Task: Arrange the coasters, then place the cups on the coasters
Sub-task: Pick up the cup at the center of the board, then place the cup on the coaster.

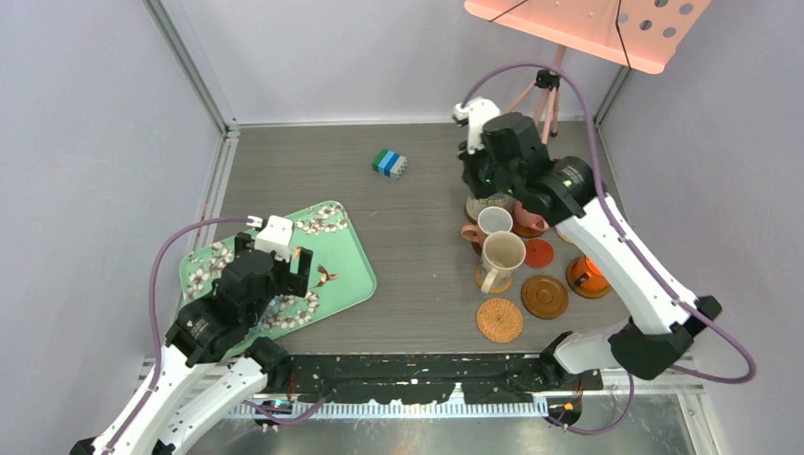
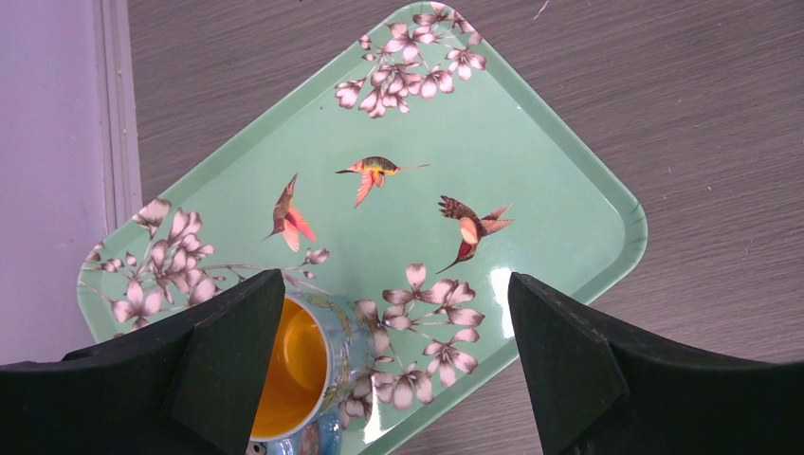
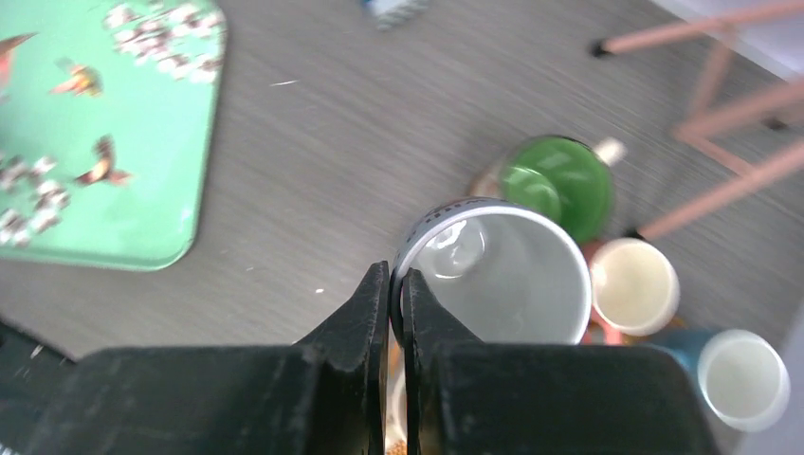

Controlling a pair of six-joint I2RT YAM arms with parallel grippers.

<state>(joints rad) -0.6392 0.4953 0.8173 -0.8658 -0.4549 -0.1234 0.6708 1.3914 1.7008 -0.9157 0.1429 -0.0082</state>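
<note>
**Right tool carries a mug by its rim; the bare coasters lie nearer our side**

Our right tool (image 3: 398,284) is clamped on the rim of a white mug (image 3: 493,275), one finger inside the wall and one outside, so the mug hangs mouth-up beneath it. In the wrist view the mug body extends away from the fingertips, toward the far right, and it partly covers other mugs below: a green-inside mug (image 3: 557,183) and a cream-inside one (image 3: 633,284), while a pale blue one (image 3: 744,377) stands clear of it. From above, the right tool (image 1: 493,175) sits over the far end of the cluster on the right half of the counter (image 1: 417,227).

What the next placement turns on, as we judge it, is that the free coasters lie toward the near edge from this tool. The dark wooden coaster (image 1: 544,296) and the woven wicker coaster (image 1: 500,319) both show bare, with a red-orange coaster (image 1: 539,253) just beyond them. A tall cream mug (image 1: 501,260) and a pink mug (image 1: 491,224) stand between the tool and those discs, so the carried mug likely has to pass over or around them. Whether the held mug is lifted clear we cannot tell.

Our left tool (image 2: 398,351) has its fingers wide apart, gripping nothing, over the green floral tray (image 2: 569,171). An orange-inside mug (image 2: 303,370) stands on the tray, touching or just beside the left finger. The right arm is plainly the nearer one to the coasters.
</note>
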